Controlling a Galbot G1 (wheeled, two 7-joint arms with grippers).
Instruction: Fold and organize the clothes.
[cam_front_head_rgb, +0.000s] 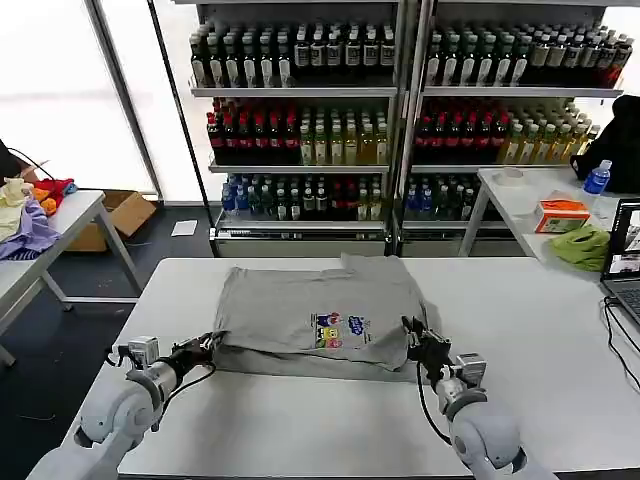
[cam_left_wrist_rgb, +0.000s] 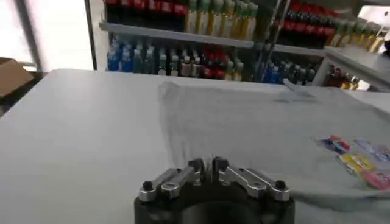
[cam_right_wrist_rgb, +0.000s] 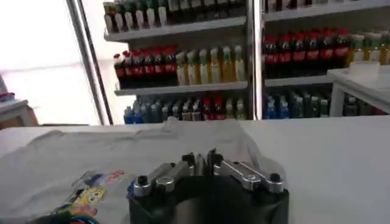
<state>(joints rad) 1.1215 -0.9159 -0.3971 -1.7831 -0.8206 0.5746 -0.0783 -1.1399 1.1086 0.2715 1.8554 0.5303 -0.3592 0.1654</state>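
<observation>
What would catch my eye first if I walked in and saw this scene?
Probably the grey T-shirt with its bright multicolour chest print, lying partly folded in the middle of the white table. At its near corners sit the left gripper and the right gripper, jaws shut on the near hem. Behind stand shelves packed with colourful drink bottles.

Metal shelves of bottled drinks (cam_front_head_rgb: 300, 140) stand behind the white desk (cam_front_head_rgb: 560, 330); a lime-green cloth (cam_front_head_rgb: 583, 246) lies beside an orange tissue box (cam_front_head_rgb: 562, 214).
</observation>
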